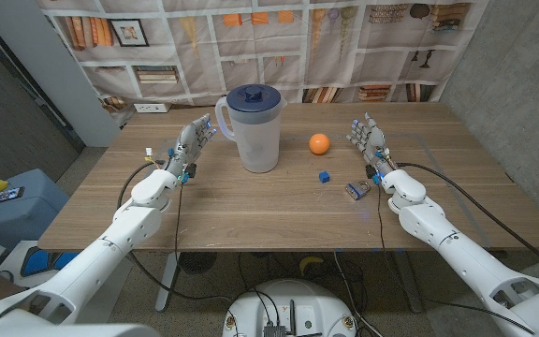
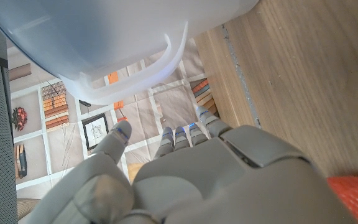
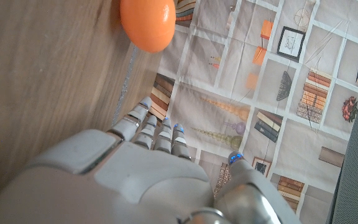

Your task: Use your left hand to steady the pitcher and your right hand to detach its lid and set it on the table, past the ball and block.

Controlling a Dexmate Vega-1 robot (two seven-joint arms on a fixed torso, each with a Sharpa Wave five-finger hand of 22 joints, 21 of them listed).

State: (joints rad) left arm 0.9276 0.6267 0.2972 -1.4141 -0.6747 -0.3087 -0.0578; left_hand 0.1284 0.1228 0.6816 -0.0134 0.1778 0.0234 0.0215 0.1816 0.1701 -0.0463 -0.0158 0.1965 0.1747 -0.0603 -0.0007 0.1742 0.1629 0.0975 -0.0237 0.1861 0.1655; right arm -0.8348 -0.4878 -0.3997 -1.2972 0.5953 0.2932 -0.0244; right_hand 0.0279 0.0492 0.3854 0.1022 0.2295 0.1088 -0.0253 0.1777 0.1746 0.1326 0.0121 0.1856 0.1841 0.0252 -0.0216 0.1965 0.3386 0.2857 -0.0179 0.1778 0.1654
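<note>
A translucent white pitcher (image 1: 257, 136) stands upright at the table's back middle, its dark blue lid (image 1: 254, 99) on top and its handle (image 1: 222, 120) turned toward my left side. My left hand (image 1: 190, 145) hovers open just left of the handle, fingers apart, touching nothing; the pitcher's body (image 2: 98, 37) and handle (image 2: 148, 74) loom close in the left wrist view. An orange ball (image 1: 319, 143) lies right of the pitcher, with a small blue block (image 1: 325, 176) nearer me. My right hand (image 1: 370, 142) stands open right of the ball (image 3: 146, 23), holding nothing.
A small blue-and-silver object (image 1: 356, 190) lies on the wooden table (image 1: 251, 211) near my right wrist. A printed bookshelf curtain (image 1: 279, 42) hangs behind the table. A blue bin (image 1: 12, 201) sits on the floor to the left.
</note>
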